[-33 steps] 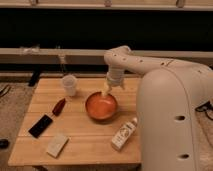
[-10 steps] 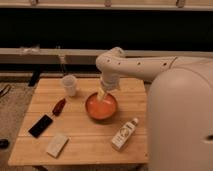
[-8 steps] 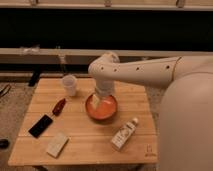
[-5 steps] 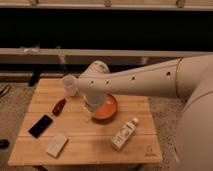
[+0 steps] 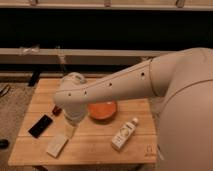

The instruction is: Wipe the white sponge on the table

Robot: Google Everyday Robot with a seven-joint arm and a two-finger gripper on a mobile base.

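Observation:
The white sponge [image 5: 57,145] lies flat near the front left of the wooden slatted table [image 5: 95,146]. My big white arm reaches in from the right and crosses over the table's middle. Its wrist hangs over the left half of the table. The gripper [image 5: 69,130] points down from the wrist, just above and to the right of the sponge's far end. I cannot tell whether it touches the sponge.
A black phone [image 5: 40,126] lies left of the sponge. An orange bowl [image 5: 103,110] sits mid-table, partly behind the arm. A white labelled bottle [image 5: 125,134] lies at the front right. A small red item [image 5: 56,110] shows by the wrist.
The arm has swung left from over the orange bowl and risen slightly towards the front left, so the gripper now hangs close by the sponge. The objects have not moved.

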